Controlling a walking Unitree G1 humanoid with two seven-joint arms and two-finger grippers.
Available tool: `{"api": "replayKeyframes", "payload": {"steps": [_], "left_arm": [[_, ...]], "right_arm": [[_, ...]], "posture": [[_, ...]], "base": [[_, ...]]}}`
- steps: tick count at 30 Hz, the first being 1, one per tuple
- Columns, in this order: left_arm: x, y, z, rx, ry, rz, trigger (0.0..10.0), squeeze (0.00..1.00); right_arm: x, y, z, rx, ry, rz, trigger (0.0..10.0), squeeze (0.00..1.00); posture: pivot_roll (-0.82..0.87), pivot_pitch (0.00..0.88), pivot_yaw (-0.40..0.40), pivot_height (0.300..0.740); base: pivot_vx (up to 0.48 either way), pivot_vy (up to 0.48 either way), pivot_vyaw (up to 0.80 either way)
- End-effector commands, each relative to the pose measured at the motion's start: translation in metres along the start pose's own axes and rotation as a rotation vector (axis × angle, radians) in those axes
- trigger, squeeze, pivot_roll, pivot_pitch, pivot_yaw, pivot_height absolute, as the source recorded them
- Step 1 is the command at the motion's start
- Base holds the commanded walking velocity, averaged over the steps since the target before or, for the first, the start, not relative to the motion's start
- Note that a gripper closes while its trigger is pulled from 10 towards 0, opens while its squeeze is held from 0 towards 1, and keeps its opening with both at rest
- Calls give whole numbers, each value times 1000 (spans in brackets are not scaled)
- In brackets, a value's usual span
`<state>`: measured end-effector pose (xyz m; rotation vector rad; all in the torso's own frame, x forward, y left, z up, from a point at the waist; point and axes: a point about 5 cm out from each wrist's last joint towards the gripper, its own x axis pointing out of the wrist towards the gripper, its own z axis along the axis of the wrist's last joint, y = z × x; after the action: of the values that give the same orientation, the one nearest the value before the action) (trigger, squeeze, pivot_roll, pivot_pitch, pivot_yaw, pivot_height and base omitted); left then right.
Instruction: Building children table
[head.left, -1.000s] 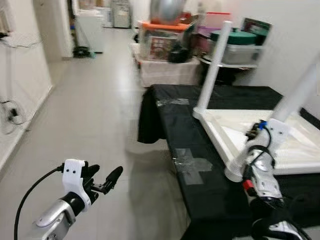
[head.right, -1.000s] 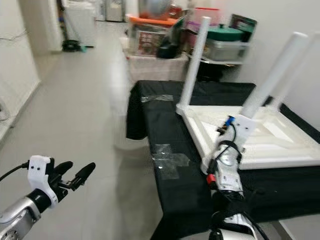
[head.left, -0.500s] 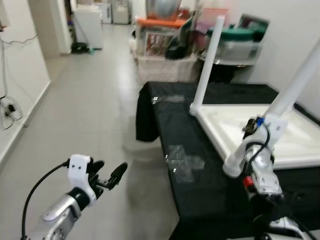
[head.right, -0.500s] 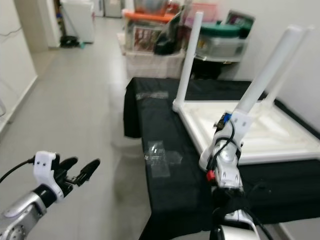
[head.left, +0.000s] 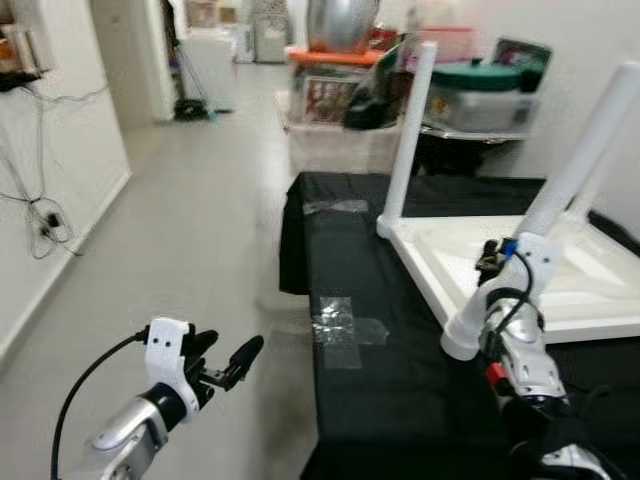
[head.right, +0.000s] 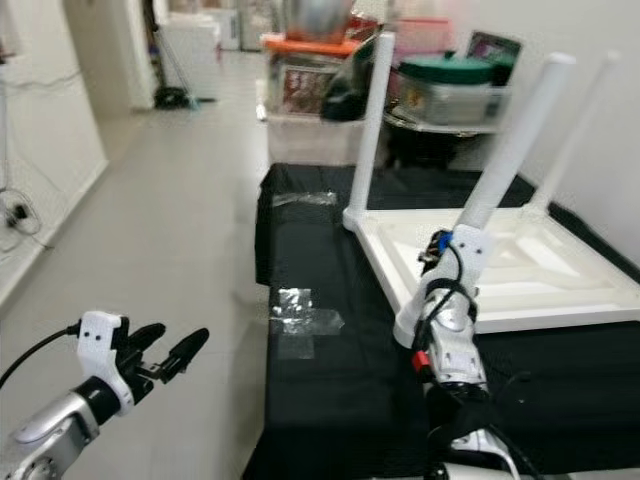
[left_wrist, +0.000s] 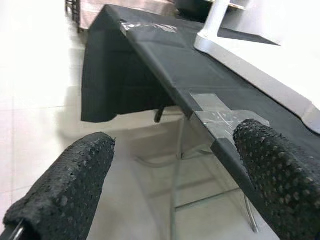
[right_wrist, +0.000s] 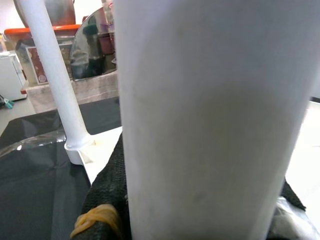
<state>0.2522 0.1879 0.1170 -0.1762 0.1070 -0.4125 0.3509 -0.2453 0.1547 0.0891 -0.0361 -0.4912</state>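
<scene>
Children's table (head.left: 560, 270) upturned on black-draped desk (head.left: 400, 360), near its right edge. Right gripper (head.left: 488, 268) clamped round near-corner leg (head.left: 560, 200); step looks like dragging and turning whole table by it. Left gripper (head.left: 228, 365) spread wide, empty, over floor beside desk's left edge. Next: steady tabletop.

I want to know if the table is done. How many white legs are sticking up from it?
3. One table leg stands at the far left corner, one leg is in the right gripper at the near corner, and a blurry one is at the far right. A fourth may be hidden.
</scene>
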Motion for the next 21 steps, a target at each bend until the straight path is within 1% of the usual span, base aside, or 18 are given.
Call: {"api": "replayKeyframes", "payload": {"steps": [1,3,4,5,6,7,8,10,11,13,21], "left_arm": [[0,0,-1,6,14,-2,10000,0],[0,0,-1,6,14,-2,10000,0],[0,0,-1,5,14,-3,10000,0],[0,0,-1,5,14,-3,10000,0],[1,0,-1,6,13,-2,10000,0],[1,0,-1,6,13,-2,10000,0],[1,0,-1,8,14,-1,10000,0],[1,0,-1,8,14,-1,10000,0],[0,1,-1,8,15,0,10000,0],[0,0,-2,8,17,-1,10000,0],[0,0,-2,6,19,-2,10000,0]], "right_arm": [[-13,-29,-53,-123,220,-92,10000,0],[-13,-29,-53,-123,220,-92,10000,0],[-12,-34,-53,-130,222,-127,10000,0],[-12,-34,-53,-130,222,-127,10000,0],[-12,-44,-53,-136,222,-195,10000,0],[-12,-44,-53,-136,222,-195,10000,0],[-11,-51,-52,-133,222,-244,10000,0],[-11,-51,-52,-133,222,-244,10000,0],[-11,-55,-52,-135,222,-272,10000,0],[-10,-57,-51,-136,221,-286,10000,0],[-9,-56,-50,-134,221,-281,10000,0]], "posture": [[61,0,-62,740],[61,0,-62,740],[61,0,-62,740],[61,0,-62,740],[64,0,-63,740],[64,0,-63,740],[64,0,-63,740],[64,0,-63,740],[64,0,-63,740],[66,0,-65,740],[67,0,-66,740]], "base": [[0,-349,0],[0,-349,0],[0,-349,0],[0,-349,0],[0,-465,0],[0,-465,0],[0,-461,0],[0,-461,0],[0,-461,0],[0,-461,0],[0,-460,0]]}}
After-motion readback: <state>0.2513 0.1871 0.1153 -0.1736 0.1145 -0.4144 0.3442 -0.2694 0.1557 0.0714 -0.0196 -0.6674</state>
